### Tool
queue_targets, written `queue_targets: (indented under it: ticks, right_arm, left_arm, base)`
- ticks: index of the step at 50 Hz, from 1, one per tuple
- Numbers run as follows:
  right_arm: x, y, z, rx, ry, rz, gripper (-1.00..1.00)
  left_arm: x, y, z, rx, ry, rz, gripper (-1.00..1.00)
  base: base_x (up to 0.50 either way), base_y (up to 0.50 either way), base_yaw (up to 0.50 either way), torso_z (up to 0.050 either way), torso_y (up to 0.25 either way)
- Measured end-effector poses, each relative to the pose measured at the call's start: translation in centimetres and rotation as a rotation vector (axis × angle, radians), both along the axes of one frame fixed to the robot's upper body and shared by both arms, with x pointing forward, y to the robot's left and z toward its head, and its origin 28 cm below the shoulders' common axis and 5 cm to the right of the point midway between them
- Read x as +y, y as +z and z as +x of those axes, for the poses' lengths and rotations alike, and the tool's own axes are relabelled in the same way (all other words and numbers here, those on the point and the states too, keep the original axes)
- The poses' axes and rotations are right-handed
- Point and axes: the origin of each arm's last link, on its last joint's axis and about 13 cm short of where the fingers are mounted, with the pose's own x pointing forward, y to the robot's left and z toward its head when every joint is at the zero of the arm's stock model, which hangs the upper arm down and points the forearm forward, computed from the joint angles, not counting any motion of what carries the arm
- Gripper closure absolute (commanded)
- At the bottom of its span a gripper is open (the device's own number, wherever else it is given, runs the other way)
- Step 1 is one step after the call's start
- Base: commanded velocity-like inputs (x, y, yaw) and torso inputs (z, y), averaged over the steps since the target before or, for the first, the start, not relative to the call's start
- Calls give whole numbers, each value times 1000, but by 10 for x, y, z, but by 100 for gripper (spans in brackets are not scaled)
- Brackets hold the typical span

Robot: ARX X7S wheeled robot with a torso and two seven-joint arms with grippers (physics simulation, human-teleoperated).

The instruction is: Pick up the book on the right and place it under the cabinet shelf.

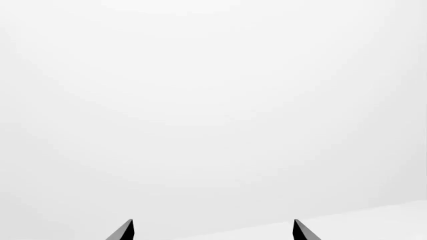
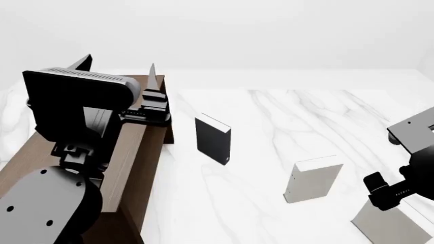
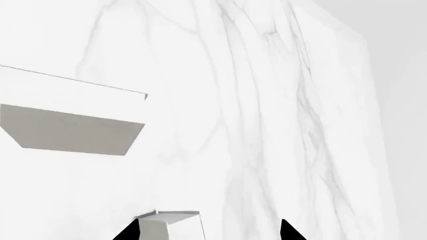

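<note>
The pale grey book [image 2: 388, 223] stands at the table's near right corner. My right gripper [image 2: 385, 193] hangs just above it. In the right wrist view the book's top edge [image 3: 170, 225] lies between the spread fingertips of the right gripper [image 3: 208, 232], close to one finger; the jaws are open. The dark brown cabinet [image 2: 146, 152] stands at the left. My left gripper [image 2: 119, 66] is raised above the cabinet, open and empty. The left wrist view shows only that gripper's [image 1: 213, 231] fingertips against a white wall.
A black book [image 2: 212, 140] stands upright near the cabinet. A chunkier off-white book [image 2: 312, 180] stands left of the grey one and shows in the right wrist view [image 3: 73, 125]. The white marble table [image 2: 271, 112] ends close to the grey book's right.
</note>
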Motion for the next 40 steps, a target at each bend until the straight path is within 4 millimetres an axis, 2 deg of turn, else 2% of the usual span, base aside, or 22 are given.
queue_targets:
  ticks: [40]
  right_arm:
    - [-8,-49,-3,90,-15,3,-100]
  left_arm:
    - [-3,2,-1,-2,-3,11,-100]
  base:
    - [0,0,0,0,0]
